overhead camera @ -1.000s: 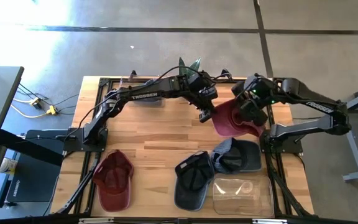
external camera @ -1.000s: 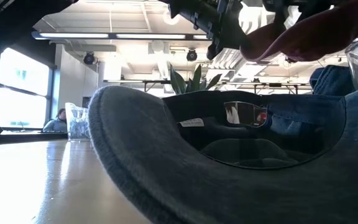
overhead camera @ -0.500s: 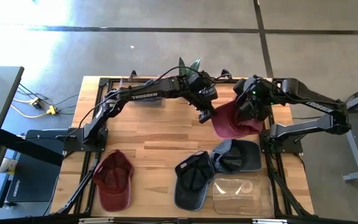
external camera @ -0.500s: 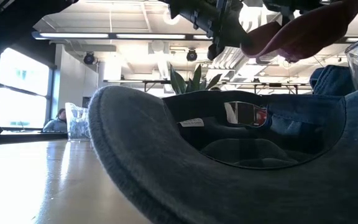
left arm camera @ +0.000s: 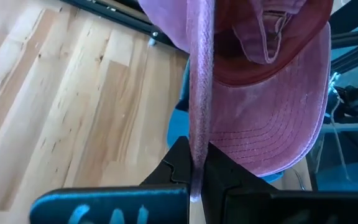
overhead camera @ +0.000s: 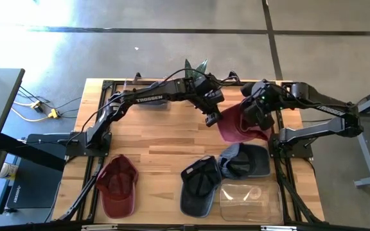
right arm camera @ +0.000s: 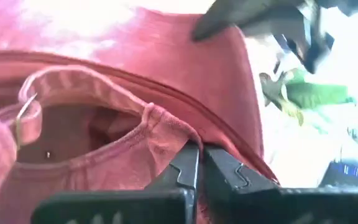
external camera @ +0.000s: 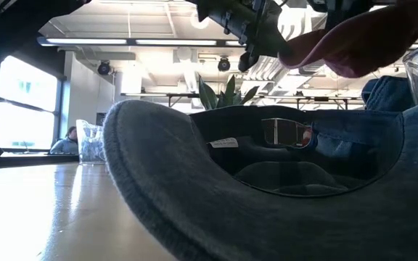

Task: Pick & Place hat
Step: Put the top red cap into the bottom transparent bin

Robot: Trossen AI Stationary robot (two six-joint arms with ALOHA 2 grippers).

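Observation:
A faded red hat (overhead camera: 239,126) hangs in the air over the table's far right part, between my two grippers. My left gripper (overhead camera: 212,118) is shut on its left edge and my right gripper (overhead camera: 259,115) is shut on its right, rear edge. In the low view the hat (external camera: 354,40) shows high up, inside facing up, with the left gripper (external camera: 256,45) beside it. The left wrist view shows its stitched brim (left arm camera: 278,134) and the right wrist view its back strap (right arm camera: 55,84). My left gripper pinches the hat's cloth rim (left arm camera: 197,134), seen edge-on, between its two fingers. It comes at the hat from the table's left side, slanting down. The hat is lifted clear of the table. My right gripper pinches the seamed edge of the hat's back opening (right arm camera: 169,127), beside the strap, between its two fingers. It reaches in from the table's right side. The hat hangs clear of the table, and the cloth between the two grippers sags a little.
On the table's near half lie a second red cap (overhead camera: 116,186) at the left, a dark blue cap (overhead camera: 198,186) in the middle and a grey-blue cap (overhead camera: 244,160) right of it. A clear plastic box (overhead camera: 249,201) sits at the near right. A plant (overhead camera: 195,66) stands at the far edge.
My right gripper has shut on the hat's rear edge and shifted a little toward the far edge. The hat's right part hangs about as high as before. My left gripper has kept its hold.

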